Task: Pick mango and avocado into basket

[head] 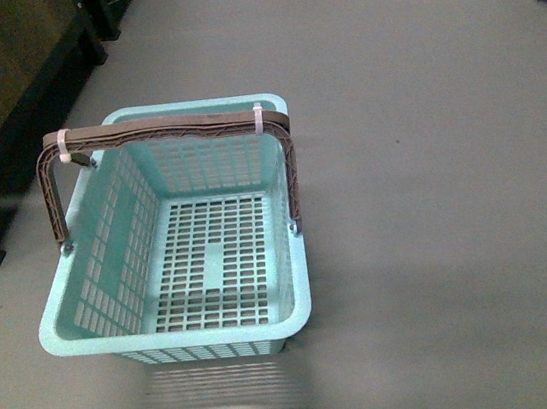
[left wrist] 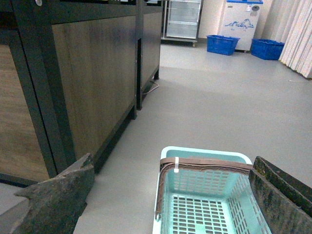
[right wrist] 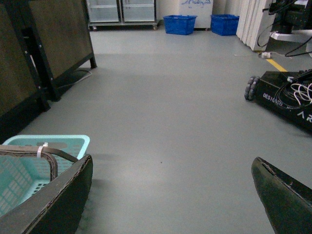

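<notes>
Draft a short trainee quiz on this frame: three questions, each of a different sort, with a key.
1. True or false: the basket already holds a fruit.
2. The white zip ties are fastened to the basket's: A) brown handle; B) floor; C) front rim.
3. Fill in: the left tool and right tool both stand ___ and hold nothing.
Key: 1 false; 2 A; 3 open.

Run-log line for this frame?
light turquoise slotted plastic basket on grey floor, empty, brown handle up | mango, avocado: not in view | left gripper: jaws open, empty | right gripper: jaws open, empty
</notes>
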Controlling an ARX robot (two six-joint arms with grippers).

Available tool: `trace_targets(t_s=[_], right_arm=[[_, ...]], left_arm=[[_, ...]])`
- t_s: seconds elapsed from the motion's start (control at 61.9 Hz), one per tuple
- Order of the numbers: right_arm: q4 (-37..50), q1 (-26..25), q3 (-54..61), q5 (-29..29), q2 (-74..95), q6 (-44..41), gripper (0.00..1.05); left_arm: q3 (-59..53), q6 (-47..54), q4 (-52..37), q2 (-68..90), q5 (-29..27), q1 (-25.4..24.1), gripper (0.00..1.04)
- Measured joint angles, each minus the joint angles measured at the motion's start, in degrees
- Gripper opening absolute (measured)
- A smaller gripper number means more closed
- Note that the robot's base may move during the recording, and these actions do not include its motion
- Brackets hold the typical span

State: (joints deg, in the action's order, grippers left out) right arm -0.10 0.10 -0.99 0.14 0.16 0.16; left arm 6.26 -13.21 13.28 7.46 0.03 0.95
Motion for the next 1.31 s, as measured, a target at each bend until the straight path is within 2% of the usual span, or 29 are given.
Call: trace_targets(t_s=[0.032,0.097,0.178,0.291,0.42,0.581,0.775,1.033,1.308], right_arm=[[0.00,0.00,0.00,-0.04,0.00,0.00,0.96],[0.00,0.00,0.00,0.00,0.02,0.00,0.96],[0.00,0.00,0.00,0.00,0.02,0.00,0.96],[0.02,0.00,0.00,0.00,0.02,0.00,0.96],[0.00,0.00,0.00,0.00,0.00,-0.02,0.96],[0.00,0.00,0.00,0.00,0.02,0.00,0.96],[0.00,0.00,0.00,-0.02,0.02,0.00,0.96],[0.00,0.00,0.00,0.00,0.02,0.00,0.96],[0.00,0.00,0.00,-0.02,0.02,-0.02,0.96]], left_arm=[[2.36,-6.91,4.76,4.72,-0.48,1.05,0.96],[4.11,-19.91,4.26,10.62,-0.37,2.32,0.96],[7.63,-34.14,-3.87,18.84,-0.09,2.49,0.96],[12.41,-43.78,-15.30,33.46,-2.12,3.45,0.96],[18.27,-53.90,-28.06,56.87,-5.05,7.39,0.96],[28.89,-59.95,-33.03,84.11,-8.02,12.74,0.96],[42.03,-63.41,-32.61,103.58,-10.45,16.59,0.96],[60.85,-64.63,-30.42,120.13,-10.56,18.84,0.96],[73.61,-65.09,-28.20,130.62,-11.26,18.82,0.96]])
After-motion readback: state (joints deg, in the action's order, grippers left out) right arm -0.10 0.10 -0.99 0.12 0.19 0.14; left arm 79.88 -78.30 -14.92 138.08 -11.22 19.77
